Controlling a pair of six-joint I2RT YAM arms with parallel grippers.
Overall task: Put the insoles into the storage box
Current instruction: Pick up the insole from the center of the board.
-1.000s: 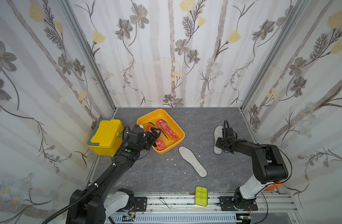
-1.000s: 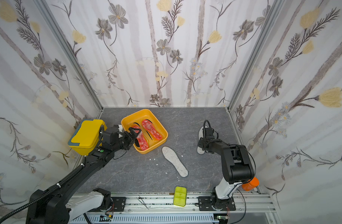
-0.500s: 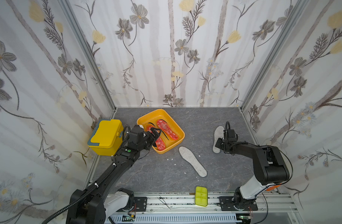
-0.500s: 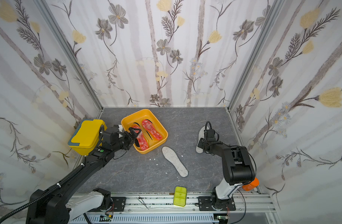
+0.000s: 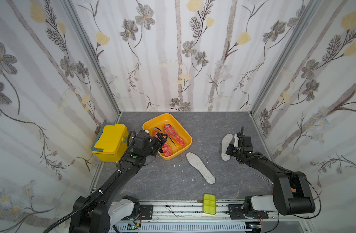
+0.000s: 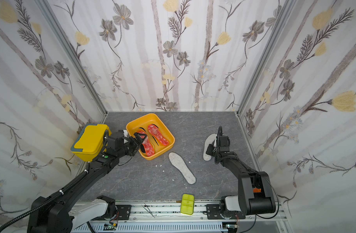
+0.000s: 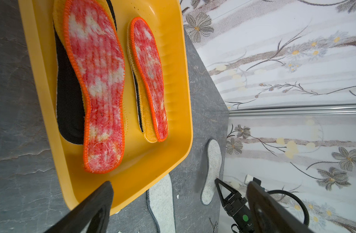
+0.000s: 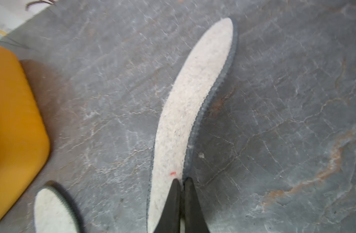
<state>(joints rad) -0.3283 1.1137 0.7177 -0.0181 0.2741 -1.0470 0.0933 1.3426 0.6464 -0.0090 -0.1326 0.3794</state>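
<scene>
Just closed the right pincer [image 8: 180, 182] on the dark-trimmed long edge of a felt insole [image 8: 193, 90]; half a breath back, still partly apart. Clamped now, tips together with the rim pinched between them. Judged as grasp made, lift already begun: seemingly raised off the worktop [image 5: 163, 181], close to the right wall [image 5: 261, 133], well apart from the box [image 5: 181, 126]. No change at the left pincer [image 7: 180, 182]: spread wide, empty, hovering over the box's near end. Already inside the box: two red insoles [image 7: 96, 84] stacked on yellow and black ones. Left outside: the clamped one and a second felt insole [image 5: 200, 167], lying between box and right arm. Plenty of bare worktop on the way over, only white crumbs [image 5: 177, 165]. Worth minding, by judgement: little room on the wall side, the second felt insole near a straight path, the box rim to clear, and the left pincer crowding the near end, so better to drop toward the free far side.
</scene>
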